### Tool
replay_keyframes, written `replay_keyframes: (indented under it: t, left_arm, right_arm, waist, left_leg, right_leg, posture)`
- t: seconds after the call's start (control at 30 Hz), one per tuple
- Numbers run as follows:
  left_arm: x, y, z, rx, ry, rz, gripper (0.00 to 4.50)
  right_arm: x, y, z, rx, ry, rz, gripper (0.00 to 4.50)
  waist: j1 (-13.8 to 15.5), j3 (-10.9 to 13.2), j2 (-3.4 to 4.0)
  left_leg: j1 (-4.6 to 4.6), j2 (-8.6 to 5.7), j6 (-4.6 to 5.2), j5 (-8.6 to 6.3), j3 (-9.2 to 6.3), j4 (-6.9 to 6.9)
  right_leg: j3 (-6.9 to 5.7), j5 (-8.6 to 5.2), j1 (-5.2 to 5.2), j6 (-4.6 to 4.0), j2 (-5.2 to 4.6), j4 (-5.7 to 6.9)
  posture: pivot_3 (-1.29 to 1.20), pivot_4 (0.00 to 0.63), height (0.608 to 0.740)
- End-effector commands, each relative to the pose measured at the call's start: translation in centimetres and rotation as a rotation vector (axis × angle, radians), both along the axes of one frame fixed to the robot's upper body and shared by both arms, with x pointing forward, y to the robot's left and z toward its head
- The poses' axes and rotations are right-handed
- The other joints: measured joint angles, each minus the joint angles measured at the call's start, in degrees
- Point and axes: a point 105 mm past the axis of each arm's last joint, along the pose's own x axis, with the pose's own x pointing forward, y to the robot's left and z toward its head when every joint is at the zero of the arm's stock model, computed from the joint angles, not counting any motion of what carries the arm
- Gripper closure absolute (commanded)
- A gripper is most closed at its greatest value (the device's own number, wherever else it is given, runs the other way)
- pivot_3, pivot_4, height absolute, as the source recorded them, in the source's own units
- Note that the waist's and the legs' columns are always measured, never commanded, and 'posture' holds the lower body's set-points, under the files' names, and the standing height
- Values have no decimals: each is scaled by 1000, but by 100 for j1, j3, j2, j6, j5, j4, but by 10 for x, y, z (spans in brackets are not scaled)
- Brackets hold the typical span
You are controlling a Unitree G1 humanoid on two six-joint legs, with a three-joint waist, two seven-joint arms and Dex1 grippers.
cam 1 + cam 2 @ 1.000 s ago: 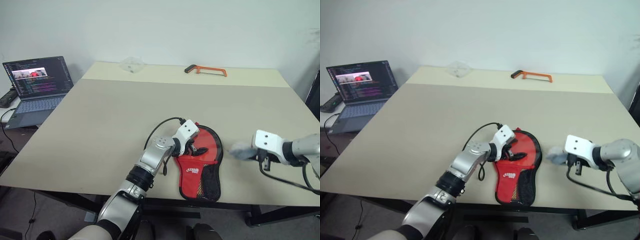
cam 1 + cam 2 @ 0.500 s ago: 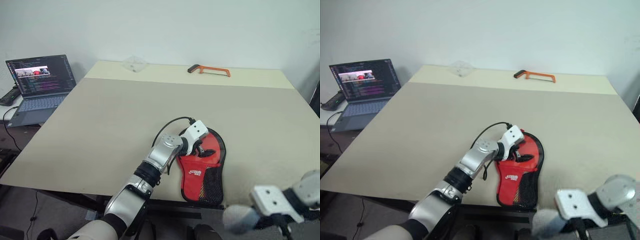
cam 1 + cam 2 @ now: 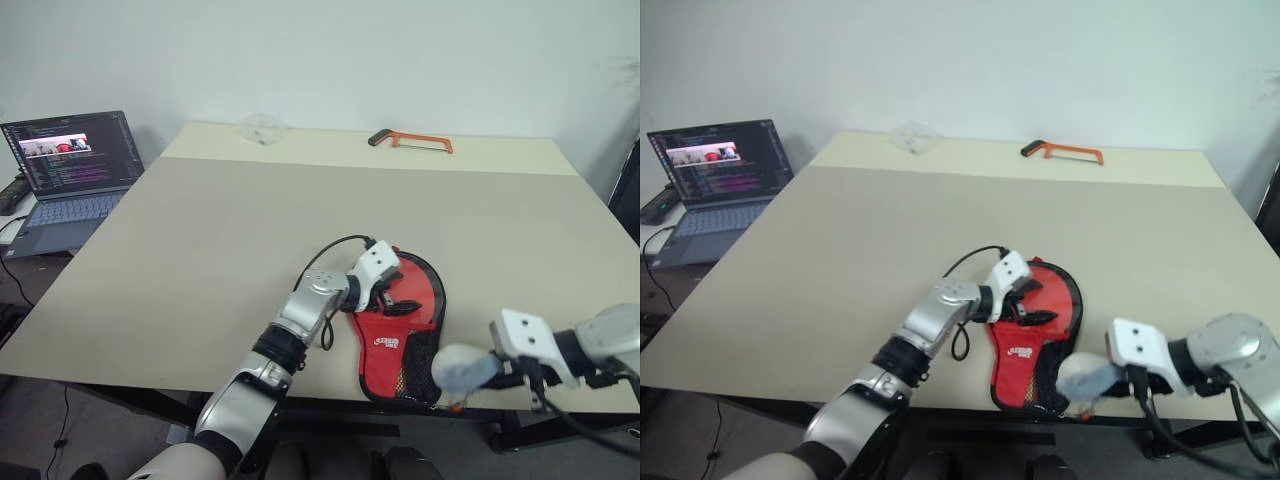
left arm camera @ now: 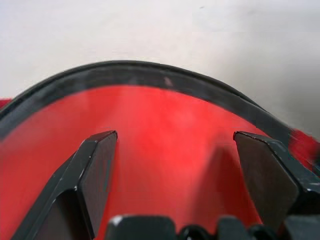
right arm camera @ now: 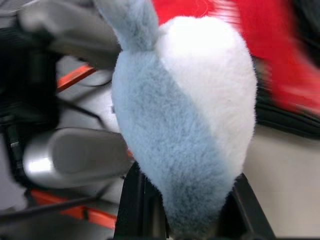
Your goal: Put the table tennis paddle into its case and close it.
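The case (image 3: 386, 331) lies flat near the table's front edge, red side up, with its white logo and black mesh pocket showing. My left gripper (image 3: 394, 300) hovers open over the case's round end; its black fingers (image 4: 97, 170) straddle red fabric with a black rim. My right gripper (image 3: 492, 366) is shut on a fluffy grey-blue and white pouch (image 3: 458, 368), held just off the case's narrow mesh end at the table edge. The pouch (image 5: 190, 115) bulges out between the fingers. The table tennis paddle is hidden.
An orange hacksaw (image 3: 410, 140) and a clear plastic item (image 3: 263, 127) lie at the far edge of the beige table (image 3: 200, 250). An open laptop (image 3: 70, 160) sits on a lower surface to the left.
My right gripper has carried the pouch from the table right of the case down to the front edge beside the case's narrow end. The left gripper stays over the case.
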Motion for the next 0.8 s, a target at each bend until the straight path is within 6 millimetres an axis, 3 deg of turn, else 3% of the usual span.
replay_keyframes:
  t: [0.03, 0.2, 0.3, 0.5, 0.6, 0.8]
  left_arm:
    - [-15, 19, 48, -97, -172, -136, 426]
    - [-15, 66, 71, -83, -233, -115, 426]
    - [-16, 107, 89, -89, -249, -58, 426]
    - [-42, 190, 128, -52, -238, 46, 426]
    - [-52, 220, 141, -11, -224, 97, 426]
    - [-67, 259, 132, 122, -173, 190, 426]
  right_arm:
    - [-4, -5, -4, -16, 50, 15, 2823]
    - [2, -11, -1, -10, 51, -6, 1124]
    - [6, -19, 19, 33, 33, -36, 47]
    - [-1, -47, 72, 152, -21, -142, 18]
    - [-3, -58, 88, 170, -67, -203, 18]
    - [-1, -71, 97, 139, -129, -243, 18]
  waist:
    - [2, 5, 6]
    - [-5, 10, 9]
    - [-19, 22, 13]
    - [-38, 42, 17]
    - [3, 44, 16]
    - [-7, 45, 18]
  left_leg:
    - [-2, 1, 0, 0, 0, -1]
    - [-2, 1, -1, -1, 3, 0]
    - [0, 3, -1, -1, 3, 3]
    - [1, 10, -1, -1, 0, 2]
    - [1, 10, -2, -2, 0, 0]
    - [7, 12, -1, -1, 9, 2]
  right_leg:
    - [-2, -1, 0, -7, 0, 0]
    - [-1, -1, 2, -15, -2, 0]
    - [-2, -8, 1, -1, -1, 7]
    - [-10, -9, 3, -4, -2, 8]
    - [-14, -11, 4, -7, -6, 4]
    - [-11, -30, 3, -41, -15, 8]
  posture:
    - [0, 150, 740]
    - [0, 150, 740]
    - [0, 150, 740]
    - [0, 150, 740]
    - [0, 150, 740]
    - [0, 150, 740]
